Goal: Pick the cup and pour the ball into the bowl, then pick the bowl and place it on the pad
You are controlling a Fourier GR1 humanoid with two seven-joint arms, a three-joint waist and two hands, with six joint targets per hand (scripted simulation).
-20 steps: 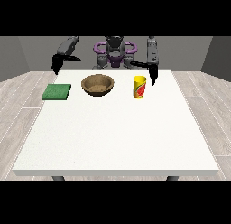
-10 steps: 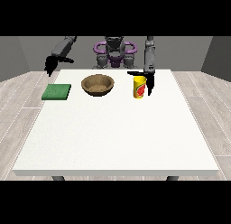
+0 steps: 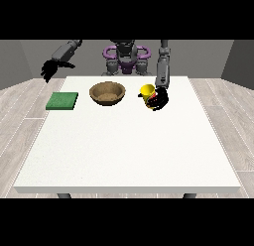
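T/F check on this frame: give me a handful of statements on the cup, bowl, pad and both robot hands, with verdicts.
1. The robot hand at the view's right is wrapped around the yellow cup. True.
2. The brown bowl sits on the green pad. False: the bowl stands on the white table, beside the pad and apart from it.
3. The bowl lies between the pad and the cup. True.
4. The robot hand at the view's left is holding the pad. False: it hangs above and behind the pad, touching nothing.
5. The cup is tipped over the bowl. False: it is still off to the bowl's side.
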